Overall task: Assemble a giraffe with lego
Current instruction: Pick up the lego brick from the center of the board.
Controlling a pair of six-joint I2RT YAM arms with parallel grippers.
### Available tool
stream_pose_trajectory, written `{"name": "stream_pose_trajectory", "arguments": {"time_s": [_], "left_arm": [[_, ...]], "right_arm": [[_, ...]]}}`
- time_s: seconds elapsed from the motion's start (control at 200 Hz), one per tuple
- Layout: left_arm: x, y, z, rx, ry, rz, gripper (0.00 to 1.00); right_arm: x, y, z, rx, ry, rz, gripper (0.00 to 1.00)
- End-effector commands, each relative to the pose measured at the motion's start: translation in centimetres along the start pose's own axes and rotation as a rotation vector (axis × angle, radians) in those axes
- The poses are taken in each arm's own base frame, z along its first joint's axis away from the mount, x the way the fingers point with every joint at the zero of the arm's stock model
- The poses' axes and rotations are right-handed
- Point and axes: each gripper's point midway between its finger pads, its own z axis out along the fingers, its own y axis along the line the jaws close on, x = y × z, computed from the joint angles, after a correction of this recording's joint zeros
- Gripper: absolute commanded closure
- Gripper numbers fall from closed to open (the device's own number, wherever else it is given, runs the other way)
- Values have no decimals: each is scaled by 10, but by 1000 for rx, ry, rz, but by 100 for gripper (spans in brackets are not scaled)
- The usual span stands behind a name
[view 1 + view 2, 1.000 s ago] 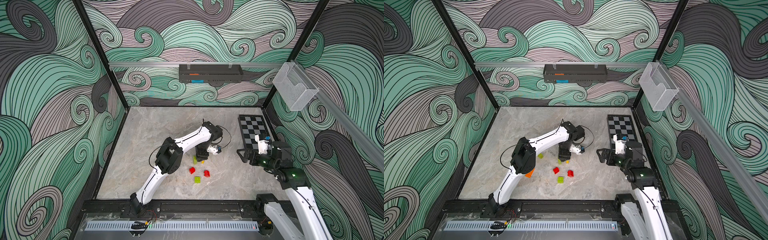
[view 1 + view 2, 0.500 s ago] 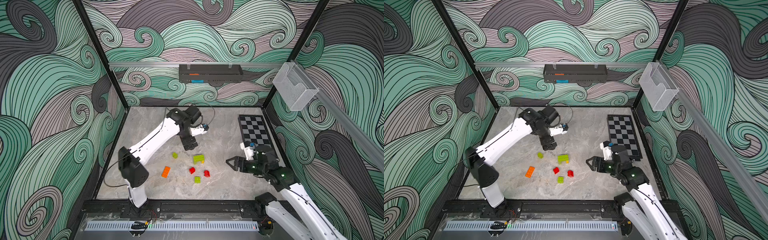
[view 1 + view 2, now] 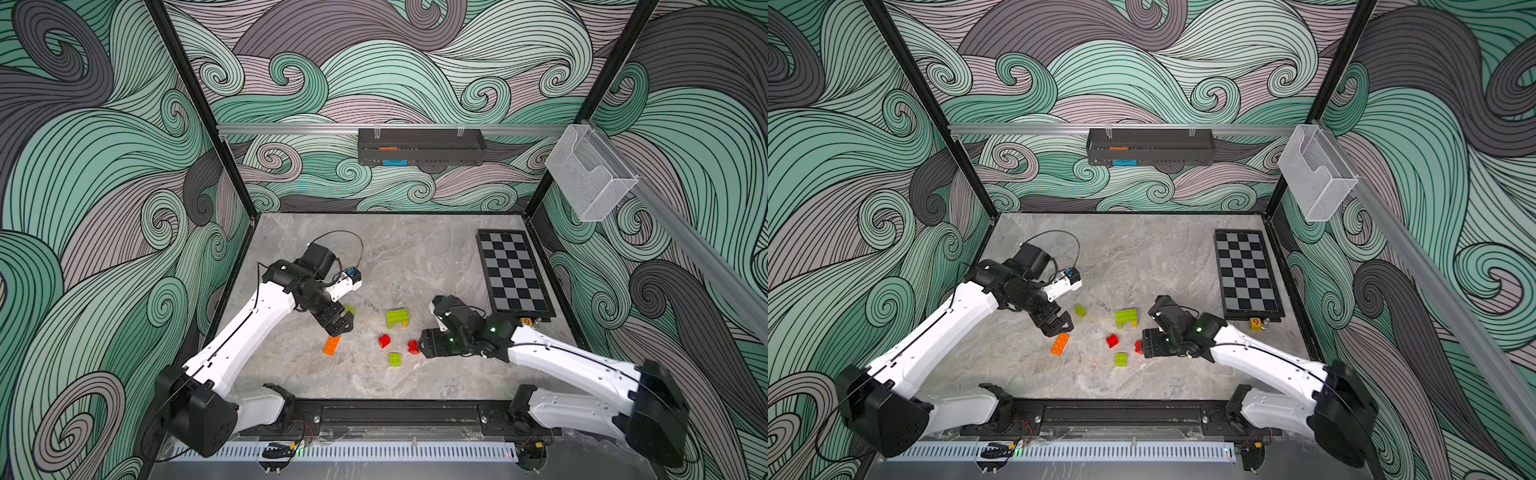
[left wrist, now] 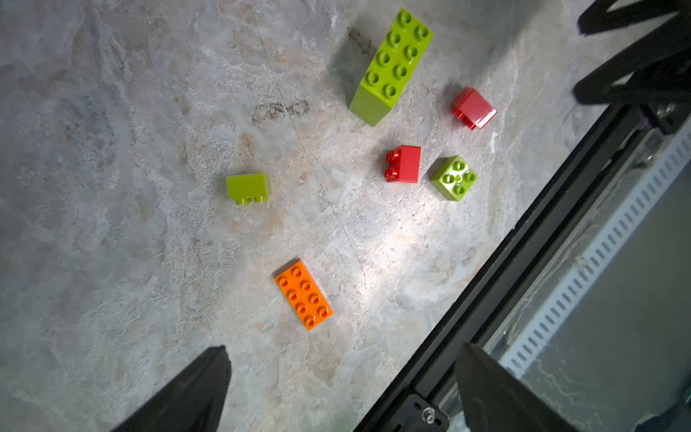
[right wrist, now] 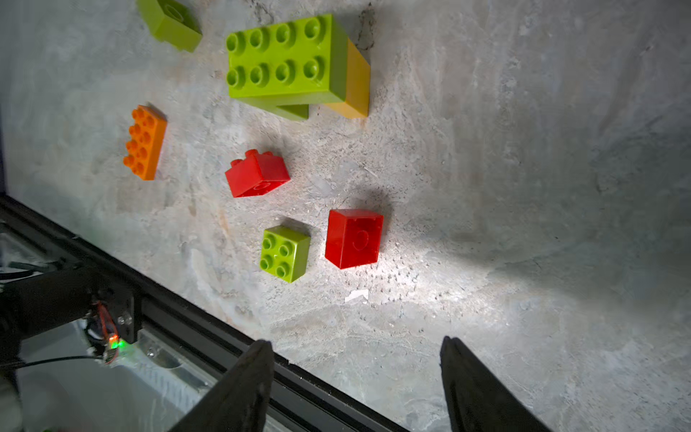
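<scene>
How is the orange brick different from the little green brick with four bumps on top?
The orange brick is long with eight bumps; the little green brick is square with four. The orange brick lies off by itself; the little green brick sits beside a red brick. Both lie bumps up, neither held.

Both top views look steeply down from high at the front, facing the back wall. The whole table (image 3: 415, 257) sits in the lower middle of the frame. Each wrist camera hangs near the table, angled down onto it — both share the orange brick (image 4: 303, 295) and the small lime green brick (image 5: 285, 252).
</scene>
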Motion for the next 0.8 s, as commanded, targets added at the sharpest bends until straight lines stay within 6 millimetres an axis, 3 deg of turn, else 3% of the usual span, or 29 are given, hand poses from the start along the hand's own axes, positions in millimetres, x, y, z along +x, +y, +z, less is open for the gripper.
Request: {"name": "stream_pose_trajectory", "arguments": {"time_s": [0.0, 0.2, 0.53, 0.796], "left_arm": [[-17, -4, -10, 84, -188, -62, 1], [-13, 3, -19, 109, -300, -146, 2], [-14, 12, -24, 100, -327, -169, 1], [-13, 17, -25, 98, -335, -192, 1]], "right_arm": [[-7, -4, 15, 114, 2, -18, 27], [-13, 3, 32, 101, 40, -74, 30], [-5, 1, 55, -159, 93, 56, 38], [2, -4, 70, -225, 127, 117, 42]]}}
